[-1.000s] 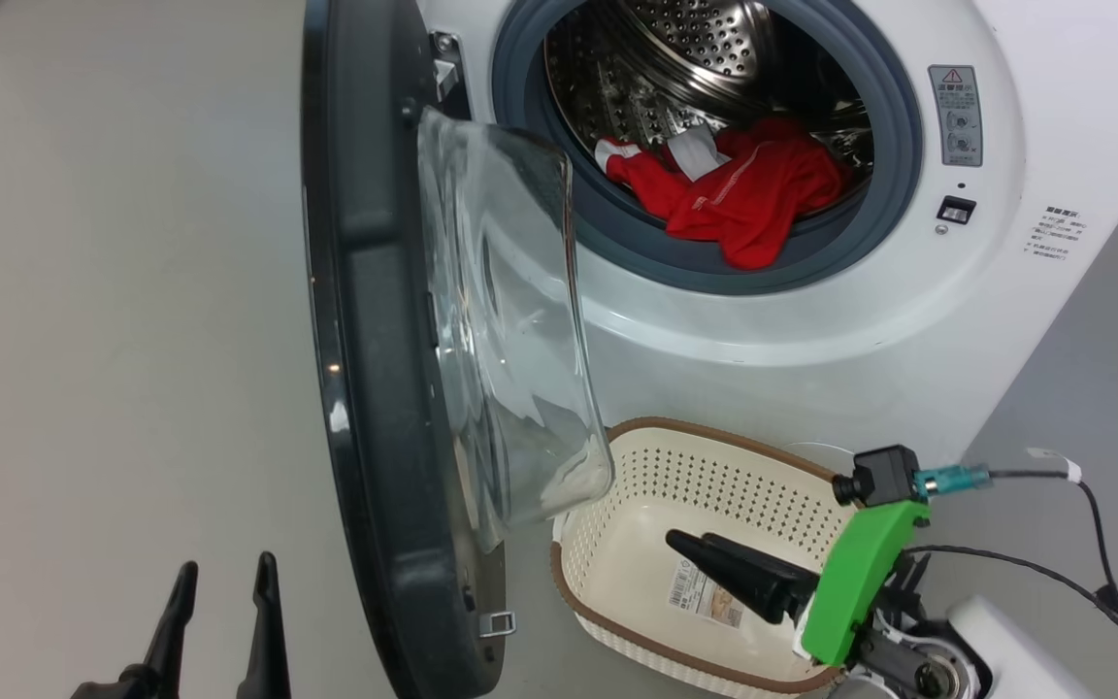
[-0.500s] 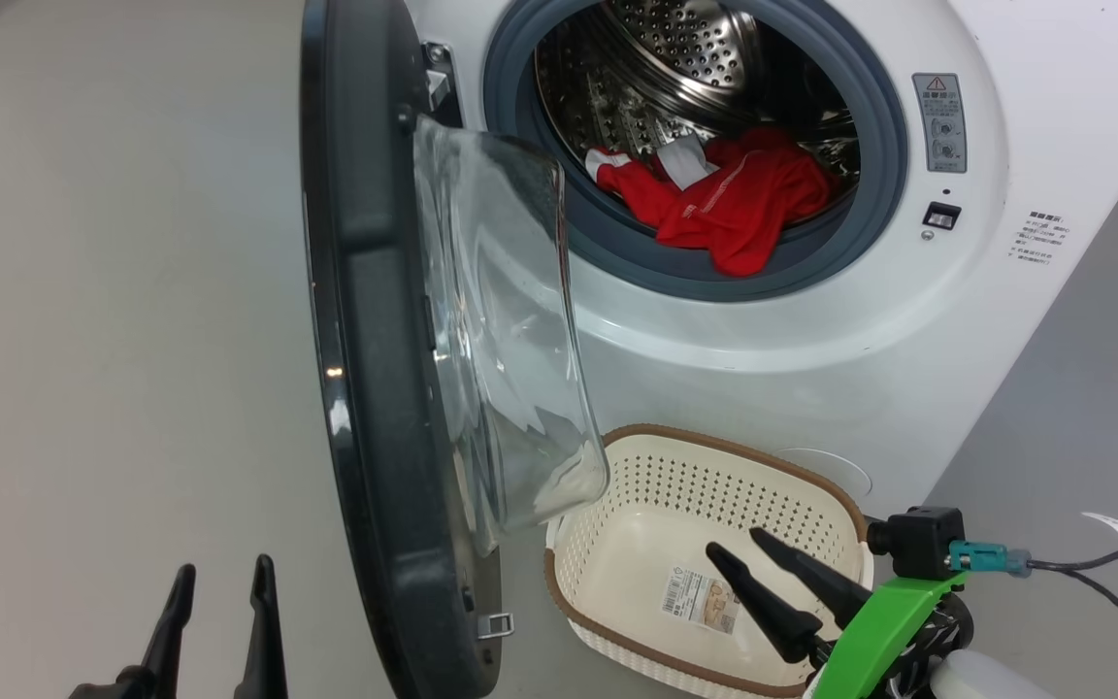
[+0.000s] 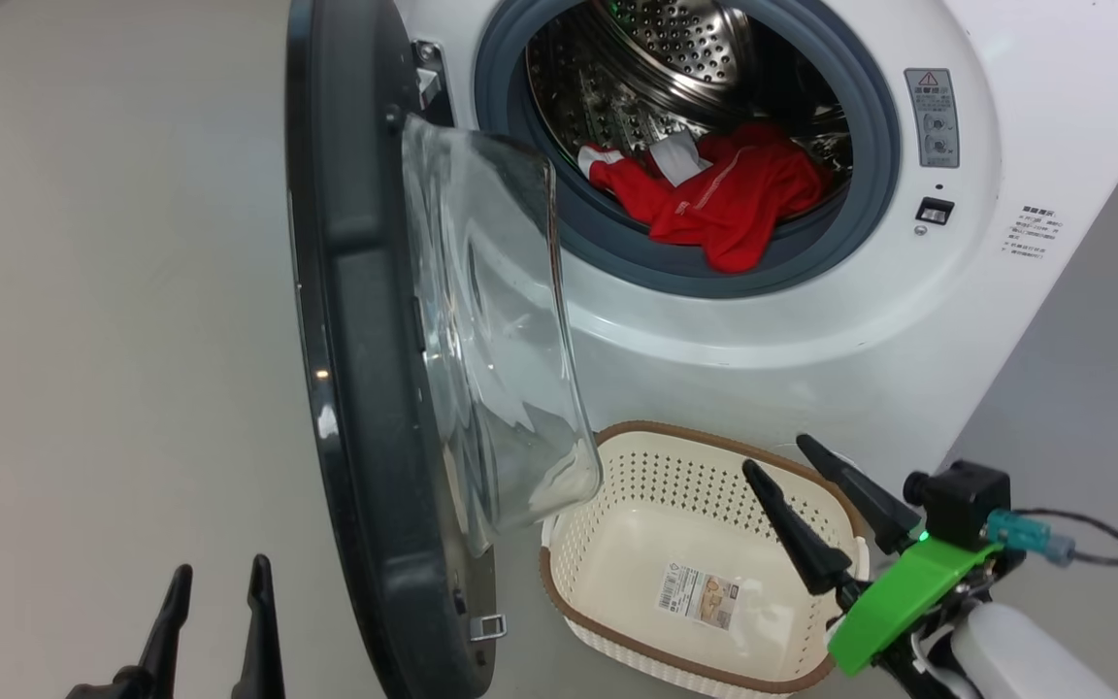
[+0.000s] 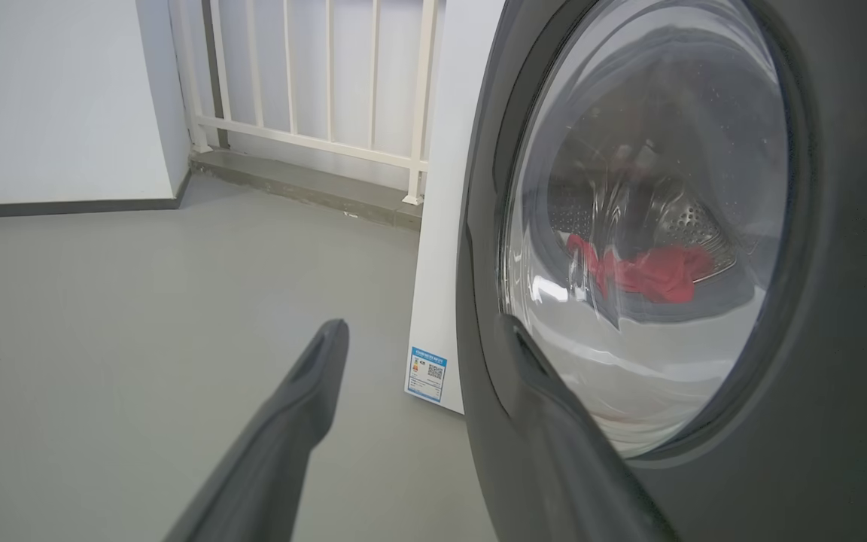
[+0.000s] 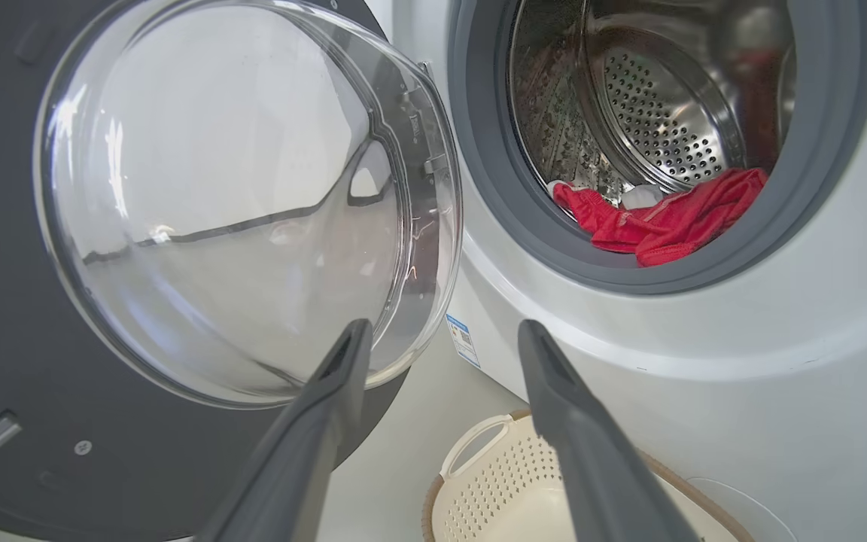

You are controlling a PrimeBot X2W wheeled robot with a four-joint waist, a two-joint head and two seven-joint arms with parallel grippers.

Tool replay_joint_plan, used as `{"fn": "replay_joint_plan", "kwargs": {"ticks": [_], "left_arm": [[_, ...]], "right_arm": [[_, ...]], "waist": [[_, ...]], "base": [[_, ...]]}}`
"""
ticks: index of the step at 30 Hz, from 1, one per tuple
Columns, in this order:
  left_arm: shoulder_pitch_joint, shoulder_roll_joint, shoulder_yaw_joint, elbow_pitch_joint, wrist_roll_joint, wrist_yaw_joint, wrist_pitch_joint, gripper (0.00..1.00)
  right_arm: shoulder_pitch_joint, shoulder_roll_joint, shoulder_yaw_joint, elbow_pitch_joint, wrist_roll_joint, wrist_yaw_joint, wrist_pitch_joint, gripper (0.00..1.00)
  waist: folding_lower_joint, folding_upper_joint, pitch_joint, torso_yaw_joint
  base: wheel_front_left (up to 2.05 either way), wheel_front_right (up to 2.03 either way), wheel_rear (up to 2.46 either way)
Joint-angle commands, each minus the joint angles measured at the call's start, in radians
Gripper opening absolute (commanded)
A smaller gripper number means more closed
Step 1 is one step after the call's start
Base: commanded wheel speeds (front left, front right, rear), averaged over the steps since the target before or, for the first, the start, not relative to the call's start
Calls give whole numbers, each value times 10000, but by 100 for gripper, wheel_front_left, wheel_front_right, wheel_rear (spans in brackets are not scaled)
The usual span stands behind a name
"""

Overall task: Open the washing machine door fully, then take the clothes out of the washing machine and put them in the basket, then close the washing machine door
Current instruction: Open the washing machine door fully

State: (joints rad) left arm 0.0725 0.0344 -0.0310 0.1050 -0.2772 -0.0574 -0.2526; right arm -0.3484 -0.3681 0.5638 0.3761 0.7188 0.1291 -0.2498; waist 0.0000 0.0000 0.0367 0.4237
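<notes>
Head view: we saw the right gripper [image 3: 774,454], spread wide and empty, raised above the cream perforated plastic basket [image 3: 617,476]; reaching for the bright red clothes [image 3: 724,199] heaped at the lip of the big white front-loading washing machine [image 3: 763,330], it might, we judged, drag them onto the grey floor [image 3: 113,291] beside the basket. Left wrist view: the left gripper [image 4: 424,325], likewise spread, hung low just beside the round black-rimmed glass door [image 4: 840,226], which a stray sweep could swing shut. Right wrist view: the right fingers [image 5: 313,421] pointed between the door's glass bowl [image 5: 238,196] and the steel drum [image 5: 652,128], so drift toward the door risked striking glass.

Door [image 3: 355,340] stands open, red clothes [image 3: 724,199] in washing machine [image 3: 763,320], basket [image 3: 675,476] below.
</notes>
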Motion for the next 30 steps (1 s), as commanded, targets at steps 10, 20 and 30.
{"fn": "replay_joint_plan", "kwargs": {"ticks": [10,20,30], "left_arm": [[-400,158,286,-249,16,-21,-92,100],[-380,158,201,-234,38,40,-92,100],[-353,158,136,-234,47,112,-92,100]], "right_arm": [[1077,1221,-2316,-1114,-2793,16,-119,100],[1453,1486,-2707,-834,-3490,16,-119,100],[1524,1612,-2999,-569,-3691,16,-120,100]], "waist": [[0,0,64,-18],[0,0,47,43],[0,0,-1,71]], "base": [[0,0,0],[0,0,0],[0,0,0]]}}
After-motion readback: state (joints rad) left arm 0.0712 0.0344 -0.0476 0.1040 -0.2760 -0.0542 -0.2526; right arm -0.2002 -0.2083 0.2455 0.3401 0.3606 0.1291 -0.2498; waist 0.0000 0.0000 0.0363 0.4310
